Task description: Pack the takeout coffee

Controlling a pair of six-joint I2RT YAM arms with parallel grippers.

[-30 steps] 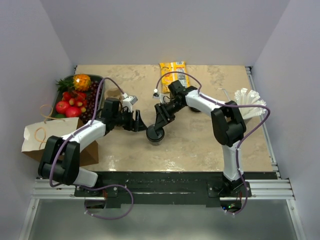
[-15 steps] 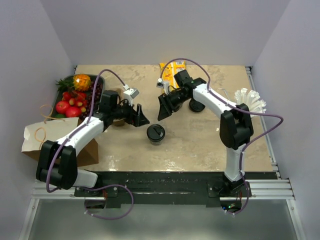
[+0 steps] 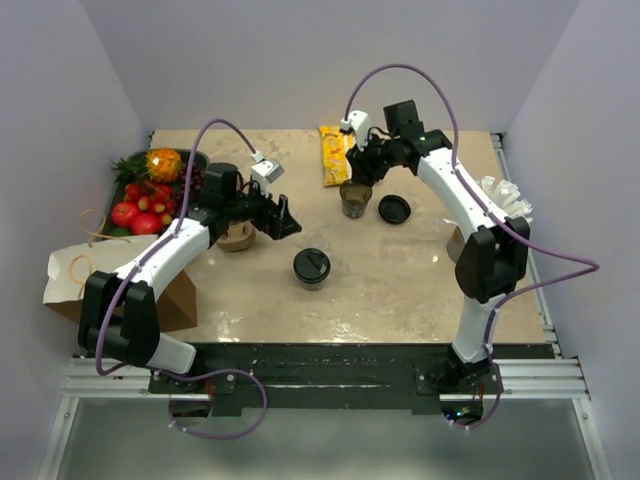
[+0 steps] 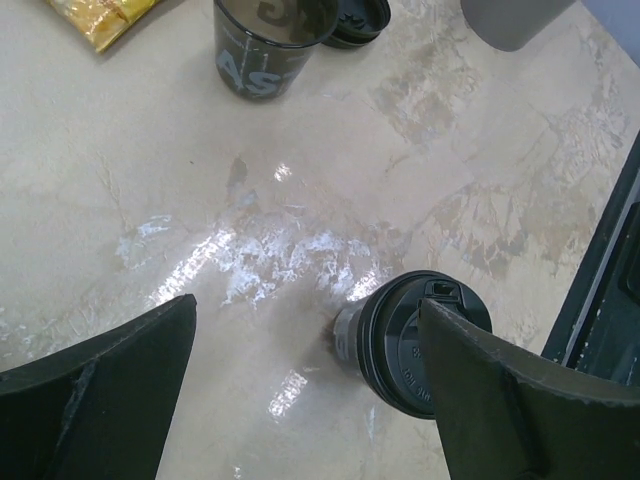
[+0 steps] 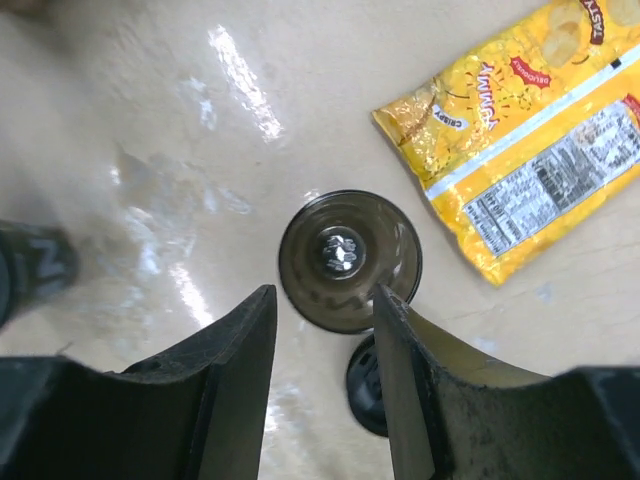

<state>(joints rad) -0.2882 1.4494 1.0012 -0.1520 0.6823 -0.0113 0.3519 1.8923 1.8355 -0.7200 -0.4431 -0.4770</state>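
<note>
The takeout coffee cup [image 3: 312, 267] stands upright mid-table with its black lid on. In the left wrist view this cup [image 4: 415, 345] shows partly behind the right finger. My left gripper [image 3: 285, 220] [image 4: 305, 305] hangs open to the cup's upper left, with nothing between its fingers. A second dark cup [image 3: 355, 198] [image 5: 348, 260] stands open farther back, a loose black lid [image 3: 394, 209] [image 5: 368, 385] beside it. My right gripper [image 3: 364, 168] [image 5: 322, 295] hovers above that open cup, jaws apart and holding nothing.
A brown paper bag [image 3: 85, 275] lies at the left edge, with a fruit tray [image 3: 150, 195] behind it. A yellow chips bag [image 3: 336, 152] [image 5: 530, 140] lies at the back. A brown cup [image 3: 238, 237] carrier sits under my left arm. White folded paper [image 3: 502, 198] is at the right.
My right arm has drawn back from the lidded cup to above the open cup at the back. My left gripper has opened wider and shifted slightly away. The lidded cup stayed put.
</note>
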